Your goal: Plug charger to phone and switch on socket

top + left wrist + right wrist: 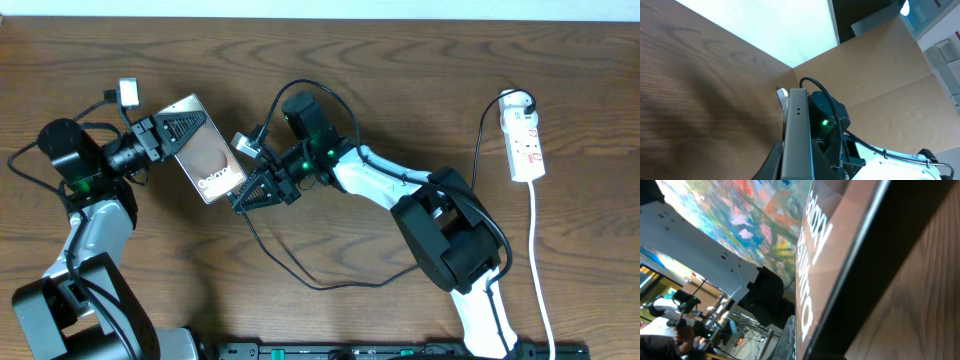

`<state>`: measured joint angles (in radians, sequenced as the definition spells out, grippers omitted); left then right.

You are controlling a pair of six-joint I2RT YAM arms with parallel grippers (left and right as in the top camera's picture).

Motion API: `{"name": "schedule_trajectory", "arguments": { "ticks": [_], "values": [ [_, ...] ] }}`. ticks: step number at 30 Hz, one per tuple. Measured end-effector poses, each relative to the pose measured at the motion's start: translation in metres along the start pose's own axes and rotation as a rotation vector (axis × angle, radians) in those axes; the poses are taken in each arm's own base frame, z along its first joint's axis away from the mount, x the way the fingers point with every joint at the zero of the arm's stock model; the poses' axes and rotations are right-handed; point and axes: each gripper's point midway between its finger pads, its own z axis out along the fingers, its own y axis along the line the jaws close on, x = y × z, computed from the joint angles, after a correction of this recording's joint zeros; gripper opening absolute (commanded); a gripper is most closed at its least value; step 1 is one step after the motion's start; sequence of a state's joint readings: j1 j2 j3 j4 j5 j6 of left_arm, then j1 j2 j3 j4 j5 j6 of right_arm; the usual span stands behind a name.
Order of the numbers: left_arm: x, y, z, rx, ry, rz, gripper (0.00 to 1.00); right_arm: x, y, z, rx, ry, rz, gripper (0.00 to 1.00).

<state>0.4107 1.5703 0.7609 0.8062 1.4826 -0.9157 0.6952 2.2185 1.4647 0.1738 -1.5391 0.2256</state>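
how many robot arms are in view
2. The left arm comes in from the left, the left pincer gripping the phone at its upper end; the right arm reaches from the lower right, the right pincer at the phone's lower end. No more seen.

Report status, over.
Left gripper shut on the phone. Right gripper at phone's lower end, shut. Charger cable loops loose behind it; socket far right, unattended.

Phone (205,152): light bronze face, silver edges, white "Galaxy" lettering; set diagonally, left of table centre. Charger cable (325,288): thin, black, looping loosely over the wood; plug tip not discernible. Socket (527,140): white strip, red marks, far right.
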Motion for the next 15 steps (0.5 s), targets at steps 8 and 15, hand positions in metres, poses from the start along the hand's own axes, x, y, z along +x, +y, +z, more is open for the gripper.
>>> {"name": "schedule_trajectory", "arguments": {
  "ticks": [8,15],
  "values": [
    [-0.0007,0.0,-0.0003,-0.001,-0.003,0.035,0.07,-0.0016,-0.0057,0.0006,0.033,-0.009,0.084,0.01],
    [-0.0045,0.0022,-0.0025,-0.014,-0.023,0.06,0.08,-0.0067,-0.0102,0.0012,0.064,-0.023,0.124,0.01]
  ]
}}
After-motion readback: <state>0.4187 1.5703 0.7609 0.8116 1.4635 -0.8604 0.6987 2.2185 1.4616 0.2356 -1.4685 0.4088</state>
